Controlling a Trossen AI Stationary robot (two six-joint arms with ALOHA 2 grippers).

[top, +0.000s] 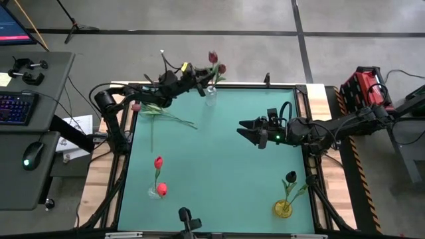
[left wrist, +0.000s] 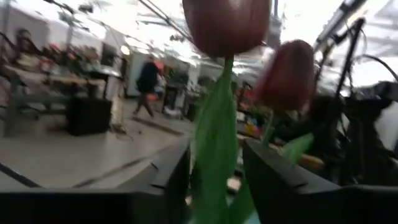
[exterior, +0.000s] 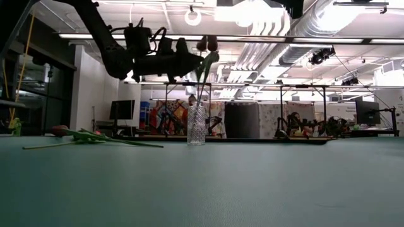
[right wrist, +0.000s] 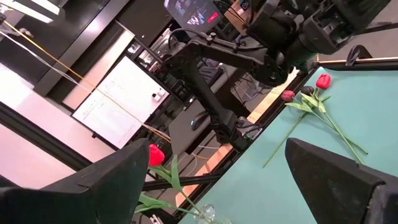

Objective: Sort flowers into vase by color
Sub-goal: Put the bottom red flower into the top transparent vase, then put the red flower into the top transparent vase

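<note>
While my left claw (top: 199, 85) opens around a maroon flower (top: 213, 58) in the clear vase (top: 210, 97), a skewed move could tip it; right claw (top: 251, 132), spread, waits mid-surface.

We count three vases: one clear glass vase (top: 210, 95), one small vase (top: 157, 192) and one yellow vase (top: 283, 208); six flowers stand in them, and more loose flowers (top: 159, 113) lie flat

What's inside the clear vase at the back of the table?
The clear vase holds two maroon flowers on green stems. The left gripper is around one stem just above it. Water cannot be made out.
</note>
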